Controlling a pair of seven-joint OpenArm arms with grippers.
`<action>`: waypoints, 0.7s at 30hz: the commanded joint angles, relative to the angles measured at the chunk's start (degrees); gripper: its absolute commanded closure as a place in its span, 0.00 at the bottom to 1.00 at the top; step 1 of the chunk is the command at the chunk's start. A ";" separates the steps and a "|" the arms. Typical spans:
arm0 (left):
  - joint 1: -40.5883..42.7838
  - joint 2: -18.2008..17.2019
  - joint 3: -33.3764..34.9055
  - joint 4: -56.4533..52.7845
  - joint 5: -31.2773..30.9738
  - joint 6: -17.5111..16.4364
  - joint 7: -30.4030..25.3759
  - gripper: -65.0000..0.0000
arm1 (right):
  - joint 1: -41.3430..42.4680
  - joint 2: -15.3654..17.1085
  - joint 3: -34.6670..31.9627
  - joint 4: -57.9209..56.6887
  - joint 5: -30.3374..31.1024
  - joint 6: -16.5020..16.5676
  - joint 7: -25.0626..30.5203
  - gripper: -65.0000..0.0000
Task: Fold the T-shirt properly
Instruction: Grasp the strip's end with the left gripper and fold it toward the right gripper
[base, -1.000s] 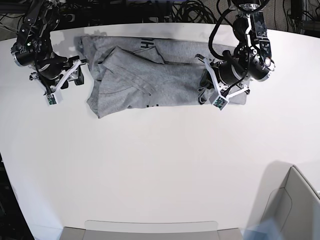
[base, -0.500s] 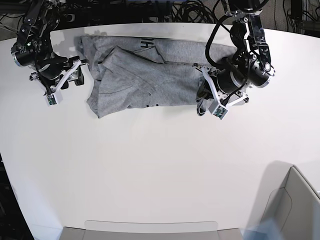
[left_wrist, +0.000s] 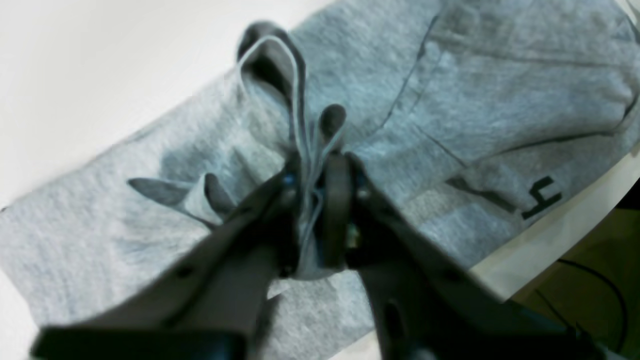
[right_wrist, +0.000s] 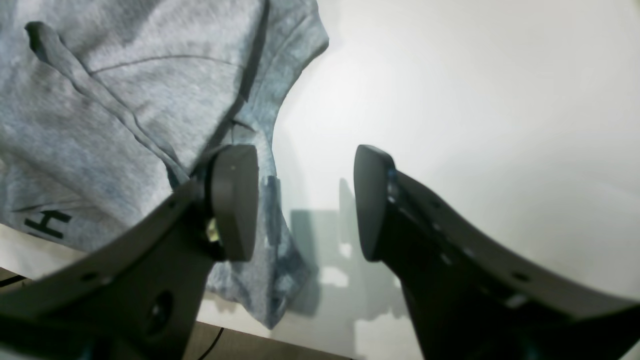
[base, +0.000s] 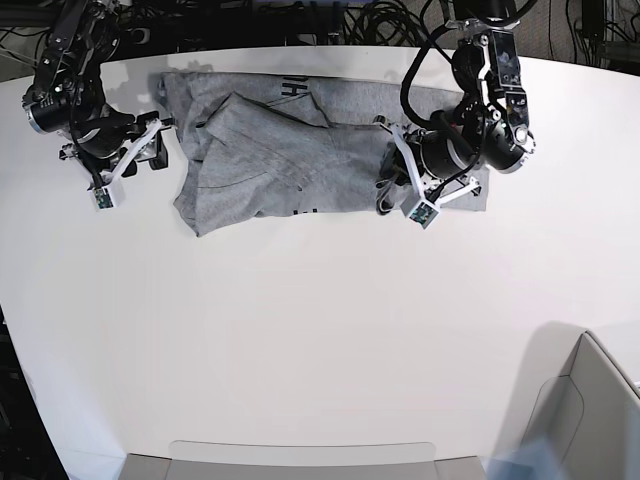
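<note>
The heather-grey T-shirt (base: 290, 150) lies partly folded along the far side of the white table (base: 300, 330). Black lettering shows at its far edge (base: 295, 90) and in the left wrist view (left_wrist: 542, 197). My left gripper (base: 390, 192) is shut on a raised pinch of the shirt's cloth (left_wrist: 305, 150) at the shirt's right part; its jaws are closed on the cloth in the left wrist view (left_wrist: 312, 200). My right gripper (base: 157, 147) is open and empty beside the shirt's left edge (right_wrist: 125, 100); in the right wrist view (right_wrist: 302, 205) its jaws stand apart over bare table.
A grey open box (base: 590, 420) stands at the near right corner. A low tray edge (base: 300, 452) runs along the near side. Dark cables (base: 350, 25) lie behind the table's far edge.
My left gripper has moved leftward in the base view, drawing the shirt's right end toward the middle. The right arm has stayed put.
</note>
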 joint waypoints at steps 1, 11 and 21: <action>-0.67 0.01 -0.01 1.12 -0.97 -0.08 -0.82 0.76 | 0.39 0.47 0.25 0.83 0.61 0.29 0.67 0.53; -0.67 0.19 -0.62 1.91 -1.06 -0.08 -0.82 0.73 | 0.39 0.47 0.25 0.83 0.61 0.29 0.67 0.53; -0.58 -0.08 -6.51 7.45 -8.71 -0.08 -0.82 1.00 | 0.83 0.47 0.25 0.48 0.61 0.29 0.67 0.53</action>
